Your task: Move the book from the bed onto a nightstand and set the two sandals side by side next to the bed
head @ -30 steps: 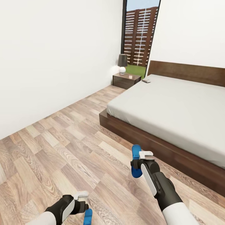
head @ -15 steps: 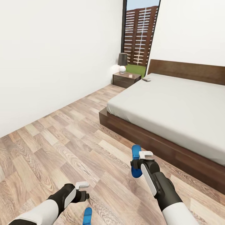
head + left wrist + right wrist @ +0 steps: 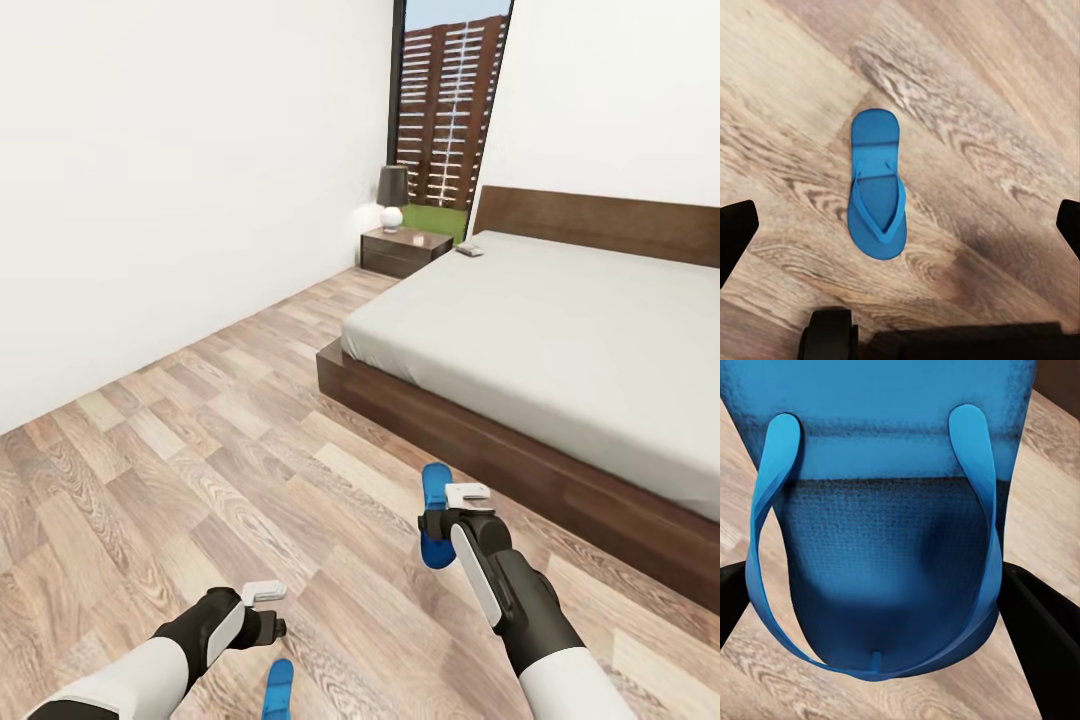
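Observation:
One blue sandal [image 3: 433,488] hangs upright above the floor, my right gripper [image 3: 446,518] shut on it; in the right wrist view its sole and straps [image 3: 892,510] sit between the dark fingers [image 3: 1042,630]. The other sandal [image 3: 278,688] lies flat on the planks just below my left gripper [image 3: 264,612]. In the left wrist view, this sandal [image 3: 877,187] rests strap-side up between widely spread fingers [image 3: 736,229]. The book [image 3: 468,250] lies on the bed [image 3: 560,330] at its far corner, close to the nightstand [image 3: 403,252].
A dark-shaded lamp [image 3: 392,200] stands on the nightstand, in front of a tall window [image 3: 445,110]. The bed's dark wooden base [image 3: 520,470] runs just right of the held sandal. A white wall [image 3: 180,170] bounds the wood floor [image 3: 200,470] on the left.
My left gripper has opened and let its sandal drop onto the floor, then lifted slightly away. The right arm holds still. The view has shifted slightly.

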### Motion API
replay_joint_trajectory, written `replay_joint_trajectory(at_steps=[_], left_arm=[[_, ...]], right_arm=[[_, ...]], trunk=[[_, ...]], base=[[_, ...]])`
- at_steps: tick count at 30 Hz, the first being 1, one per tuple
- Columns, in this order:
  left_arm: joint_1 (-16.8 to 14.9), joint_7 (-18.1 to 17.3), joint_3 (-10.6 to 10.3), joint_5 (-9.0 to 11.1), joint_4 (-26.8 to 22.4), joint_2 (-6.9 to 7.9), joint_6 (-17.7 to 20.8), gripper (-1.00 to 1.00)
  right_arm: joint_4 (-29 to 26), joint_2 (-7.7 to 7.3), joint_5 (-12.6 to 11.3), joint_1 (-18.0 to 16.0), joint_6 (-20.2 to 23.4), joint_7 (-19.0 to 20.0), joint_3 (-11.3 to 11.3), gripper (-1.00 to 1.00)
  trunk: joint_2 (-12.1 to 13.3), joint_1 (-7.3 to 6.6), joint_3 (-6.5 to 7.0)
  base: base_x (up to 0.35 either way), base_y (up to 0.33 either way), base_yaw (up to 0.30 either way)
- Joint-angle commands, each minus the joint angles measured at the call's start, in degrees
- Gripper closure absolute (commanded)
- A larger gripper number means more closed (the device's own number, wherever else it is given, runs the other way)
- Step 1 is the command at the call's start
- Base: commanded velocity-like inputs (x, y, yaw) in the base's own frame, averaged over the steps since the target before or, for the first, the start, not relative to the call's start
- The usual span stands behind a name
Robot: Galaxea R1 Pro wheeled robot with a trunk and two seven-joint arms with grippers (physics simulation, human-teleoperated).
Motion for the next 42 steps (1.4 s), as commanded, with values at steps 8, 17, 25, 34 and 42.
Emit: replay_joint_trajectory(at_steps=[8,17,25,34,42], left_arm=[[-0.02,0.03,-0.50,0.46,-0.08,0.00,0.24,-1.00],[-0.02,0.04,-0.51,0.48,-0.15,-0.07,0.24,-1.00],[-0.02,0.04,-0.63,0.51,-0.22,-0.10,0.24,-1.00],[-0.02,0.02,-0.67,0.57,-0.25,-0.13,0.24,-1.00],[-0.02,-0.01,-0.70,0.63,-0.33,-0.12,0.24,-1.00]], right_arm=[[-5.71,0.02,-0.60,0.60,0.82,-0.59,0.28,1.00],[-20.68,0.18,-0.97,4.89,12.85,-0.64,2.11,1.00],[-23.61,1.63,-0.87,5.94,12.85,-0.72,2.50,1.00],[-24.84,1.98,-0.47,7.06,12.85,-0.96,5.13,1.00],[-25.25,1.99,-0.50,7.69,12.85,-1.02,6.69,1.00]], trunk=[[-3.24,1.76,-1.49],[-6.85,3.73,-3.10],[-10.06,5.49,-4.54],[-13.67,7.47,-6.15],[-16.88,9.22,-7.59]], base=[[0.000,0.000,0.000],[0.000,0.000,0.000],[0.000,0.000,0.000],[0.000,0.000,0.000],[0.000,0.000,0.000]])
